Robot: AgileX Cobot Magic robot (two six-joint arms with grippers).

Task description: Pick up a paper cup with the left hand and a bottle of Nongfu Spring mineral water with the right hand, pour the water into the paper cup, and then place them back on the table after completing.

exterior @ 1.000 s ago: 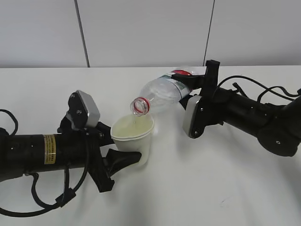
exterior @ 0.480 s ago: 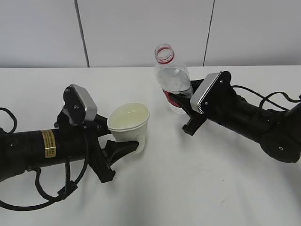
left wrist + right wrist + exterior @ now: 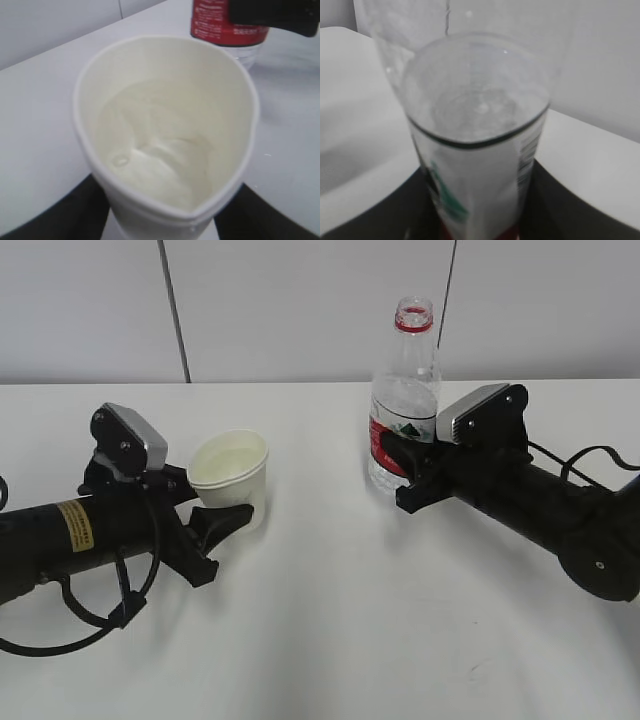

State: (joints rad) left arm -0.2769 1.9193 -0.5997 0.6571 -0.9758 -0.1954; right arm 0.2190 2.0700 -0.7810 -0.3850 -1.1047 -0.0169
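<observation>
A white paper cup [image 3: 232, 475] stands upright at the left of the white table [image 3: 330, 640], squeezed oval, with clear water [image 3: 160, 160] in it. My left gripper [image 3: 225, 520] is shut on the cup; black fingers [image 3: 55, 212] flank it in the left wrist view. A clear, uncapped Nongfu Spring bottle [image 3: 405, 405] with a red and white label stands upright at the right. My right gripper [image 3: 395, 465] is shut on its lower body. The right wrist view shows the bottle [image 3: 480, 150] between black fingers [image 3: 560, 205]. I cannot tell whether cup or bottle touches the table.
A grey panelled wall [image 3: 300, 310] runs behind the table's far edge. Loose black cables [image 3: 590, 455] trail from the right arm. The bottle's red label [image 3: 225, 22] shows at the top of the left wrist view.
The bottle swung from tilted over the cup to upright and moved right. The left gripper carried the cup left and away from the bottle.
</observation>
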